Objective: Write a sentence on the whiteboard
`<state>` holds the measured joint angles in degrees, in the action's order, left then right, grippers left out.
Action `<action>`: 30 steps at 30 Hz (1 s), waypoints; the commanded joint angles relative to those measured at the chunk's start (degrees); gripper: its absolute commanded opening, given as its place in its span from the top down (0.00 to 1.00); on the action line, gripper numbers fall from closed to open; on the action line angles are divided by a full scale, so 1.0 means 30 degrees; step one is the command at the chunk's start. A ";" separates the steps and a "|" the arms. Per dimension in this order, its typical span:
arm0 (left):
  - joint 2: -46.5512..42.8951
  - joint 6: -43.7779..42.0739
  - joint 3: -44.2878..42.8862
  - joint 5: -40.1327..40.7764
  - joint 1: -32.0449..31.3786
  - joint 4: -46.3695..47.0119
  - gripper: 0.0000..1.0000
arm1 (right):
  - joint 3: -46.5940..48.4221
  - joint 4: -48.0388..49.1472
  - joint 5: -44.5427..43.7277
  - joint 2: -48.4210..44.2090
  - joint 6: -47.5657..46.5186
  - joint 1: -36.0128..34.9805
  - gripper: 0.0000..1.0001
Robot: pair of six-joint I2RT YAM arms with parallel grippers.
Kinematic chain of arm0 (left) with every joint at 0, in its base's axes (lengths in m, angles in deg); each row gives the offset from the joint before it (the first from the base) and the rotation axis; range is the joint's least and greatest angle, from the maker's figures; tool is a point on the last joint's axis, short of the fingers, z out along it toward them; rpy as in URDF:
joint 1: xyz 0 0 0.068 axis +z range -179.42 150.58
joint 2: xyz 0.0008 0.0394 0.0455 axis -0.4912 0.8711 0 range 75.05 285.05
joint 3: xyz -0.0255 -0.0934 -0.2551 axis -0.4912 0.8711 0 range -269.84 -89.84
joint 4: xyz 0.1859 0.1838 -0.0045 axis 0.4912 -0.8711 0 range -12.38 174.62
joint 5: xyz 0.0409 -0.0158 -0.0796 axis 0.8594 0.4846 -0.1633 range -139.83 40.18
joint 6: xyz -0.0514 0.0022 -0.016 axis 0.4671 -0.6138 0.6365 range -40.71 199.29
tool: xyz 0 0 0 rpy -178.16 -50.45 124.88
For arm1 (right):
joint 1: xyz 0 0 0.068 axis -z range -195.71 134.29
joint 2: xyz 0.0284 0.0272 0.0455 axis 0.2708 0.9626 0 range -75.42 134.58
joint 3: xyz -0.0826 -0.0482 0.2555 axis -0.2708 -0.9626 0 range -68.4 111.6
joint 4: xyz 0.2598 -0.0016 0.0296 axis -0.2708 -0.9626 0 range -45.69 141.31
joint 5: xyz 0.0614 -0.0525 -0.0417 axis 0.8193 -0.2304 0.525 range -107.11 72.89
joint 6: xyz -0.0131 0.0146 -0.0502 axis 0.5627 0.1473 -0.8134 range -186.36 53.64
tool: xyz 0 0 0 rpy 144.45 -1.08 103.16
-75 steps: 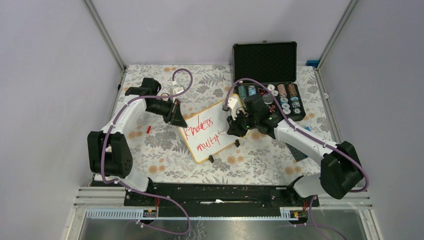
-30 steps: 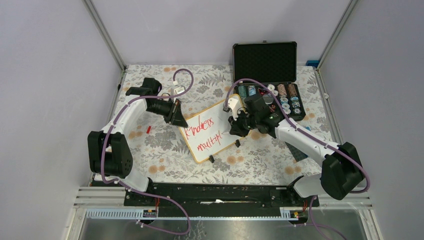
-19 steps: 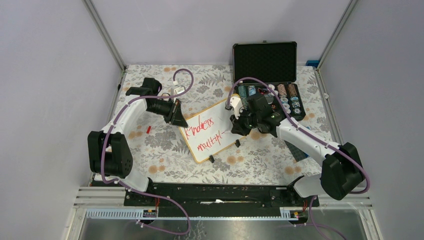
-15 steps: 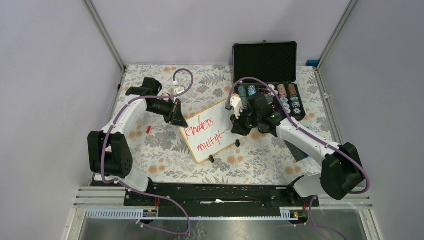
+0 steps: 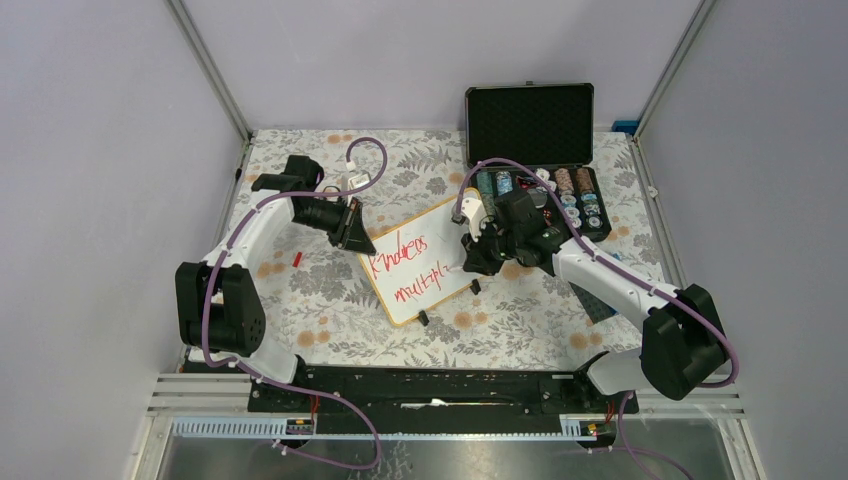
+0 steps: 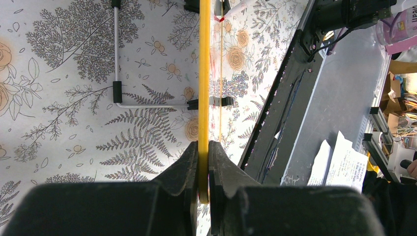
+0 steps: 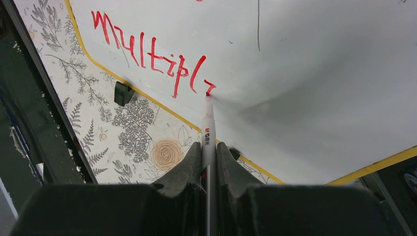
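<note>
Right wrist, marker [image 7: 208, 129] tip near whiteboard [image 7: 319, 59] rim, blank surface ahead

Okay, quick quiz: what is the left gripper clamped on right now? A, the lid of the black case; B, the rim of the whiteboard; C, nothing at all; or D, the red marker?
B: in the left wrist view the left gripper has its fingers closed on the whiteboard, seen edge-on as a yellow rim.
</note>
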<state>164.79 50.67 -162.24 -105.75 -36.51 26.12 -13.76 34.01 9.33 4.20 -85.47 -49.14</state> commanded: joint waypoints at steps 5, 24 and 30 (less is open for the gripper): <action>0.0337 -0.1167 0.0330 0.1456 -0.0741 0.0399 1.00 | -0.0032 0.0051 -0.0379 -0.0206 -0.0603 -0.0063 1.00; 0.0294 -0.1201 0.0285 0.1354 -0.0741 0.0407 1.00 | 0.2147 -0.1010 0.0151 -0.0608 -0.0565 0.0084 1.00; 0.0286 -0.1211 0.0253 0.1398 -0.0741 0.0399 1.00 | 0.2239 -0.0642 0.0193 -0.0088 -0.0485 0.0106 1.00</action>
<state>164.79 50.67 -162.24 -105.75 -36.53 26.12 -9.46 31.01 9.06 3.80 -86.96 -49.10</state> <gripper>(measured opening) 0.094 0.164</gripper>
